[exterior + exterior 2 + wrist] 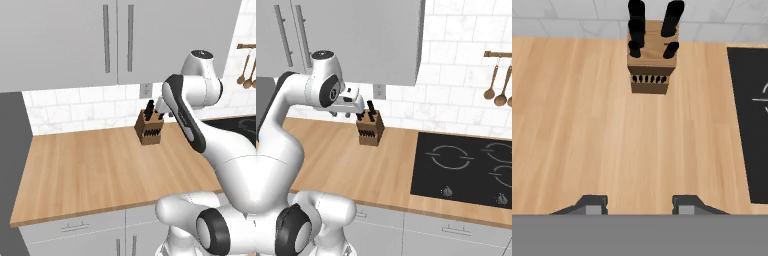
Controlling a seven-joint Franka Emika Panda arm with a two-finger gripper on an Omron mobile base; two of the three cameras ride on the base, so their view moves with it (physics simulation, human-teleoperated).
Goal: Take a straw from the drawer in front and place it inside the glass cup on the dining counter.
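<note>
My gripper [639,205] hangs high over a wall counter [90,170] with a light-wood top, pointing down at it. Its two dark fingertips [594,205] stand apart with nothing between them. In the right base view the gripper [341,115] hovers just left of a wooden knife block [369,131]. Under the counter's front edge runs a light grey drawer [70,231] with a slim silver handle, and it is shut. The straw, the glass cup and the dining counter are out of view.
The knife block [149,130] stands near the tiled back wall. A black cooktop [466,167] is set into the counter to the right. Grey wall cabinets [115,40] hang above, and wooden spoons [496,92] hang on a rail at the far right.
</note>
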